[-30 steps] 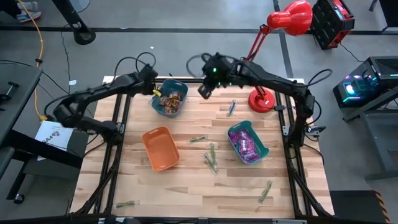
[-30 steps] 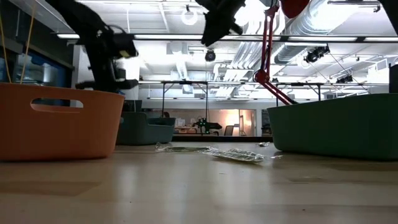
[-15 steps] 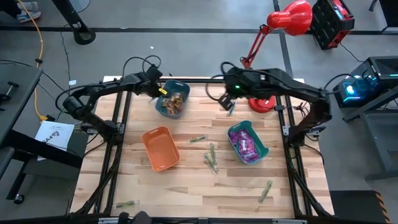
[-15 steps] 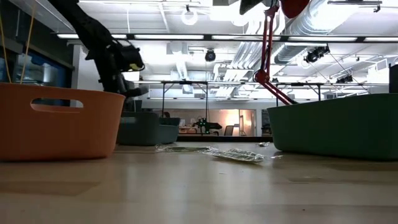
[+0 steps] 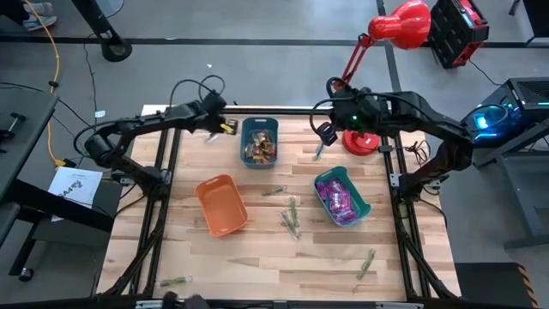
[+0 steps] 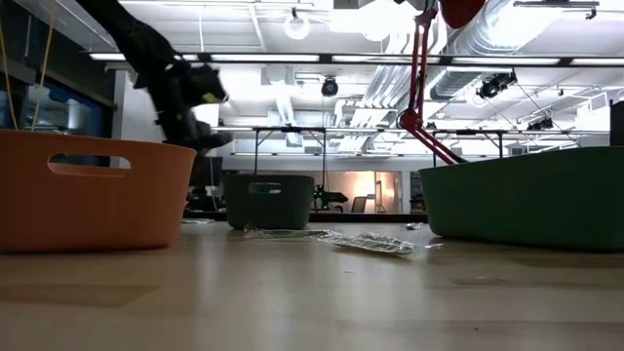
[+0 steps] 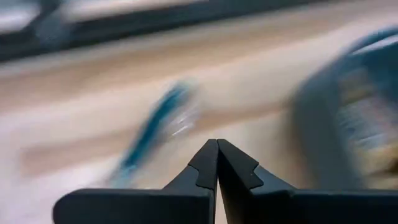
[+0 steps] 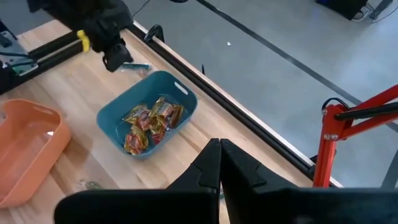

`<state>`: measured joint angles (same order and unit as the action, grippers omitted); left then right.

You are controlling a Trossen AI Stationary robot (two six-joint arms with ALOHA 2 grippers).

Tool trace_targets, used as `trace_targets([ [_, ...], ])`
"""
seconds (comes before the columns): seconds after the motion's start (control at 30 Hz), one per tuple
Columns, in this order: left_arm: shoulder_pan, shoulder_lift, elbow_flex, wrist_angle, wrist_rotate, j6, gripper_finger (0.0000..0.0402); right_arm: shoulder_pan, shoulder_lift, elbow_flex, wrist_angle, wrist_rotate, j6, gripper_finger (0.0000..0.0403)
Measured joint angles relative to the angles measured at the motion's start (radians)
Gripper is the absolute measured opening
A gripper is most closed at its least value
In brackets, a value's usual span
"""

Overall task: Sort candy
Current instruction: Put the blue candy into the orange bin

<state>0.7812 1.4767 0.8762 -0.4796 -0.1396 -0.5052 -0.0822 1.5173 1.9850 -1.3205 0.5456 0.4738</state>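
Both grippers are clenched on nothing. The left gripper (image 5: 225, 127) hangs at the table's (image 5: 257, 257) far edge, just left of the blue bin (image 5: 259, 142) of orange-brown candy (image 8: 149, 121). The right gripper (image 5: 324, 136) hovers over a stick (image 5: 319, 150) near the red lamp (image 5: 360, 142). Purple packets (image 5: 341, 202) fill the teal bin (image 5: 323, 190); more green sticks (image 5: 292, 216) lie loose beside the orange bin (image 5: 222, 205).

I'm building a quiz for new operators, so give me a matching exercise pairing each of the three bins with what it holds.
Column one:
1. blue bin
2. orange bin
3. teal bin

Column two:
a. purple packets
b. no candy visible inside
c. orange-brown-yellow wrapped pieces

Pairs: 1-c, 2-b, 3-a
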Motion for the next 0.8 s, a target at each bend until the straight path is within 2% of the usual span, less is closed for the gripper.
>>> trace_targets([
  [0.17, 0.127, 0.007, -0.001, -0.147, -0.001, 0.110, 0.0000, 0.000, 0.000, -0.020, 0.003, -0.014, -0.001, 0.0000],
  [0.37, 0.170, 0.008, -0.001, -0.080, 0.061, 0.160, 0.0016, 0.000, 0.000, -0.059, 0.010, -0.028, -0.002, 0.0000],
  [0.5, 0.170, 0.020, -0.001, -0.067, 0.078, 0.195, 0.0058, 0.000, 0.000, -0.077, 0.015, -0.048, -0.004, 0.0000],
  [0.8, 0.168, 0.118, -0.001, -0.067, 0.053, 0.275, 0.0187, 0.000, 0.000, -0.077, 0.016, -0.054, -0.003, 0.0000],
])
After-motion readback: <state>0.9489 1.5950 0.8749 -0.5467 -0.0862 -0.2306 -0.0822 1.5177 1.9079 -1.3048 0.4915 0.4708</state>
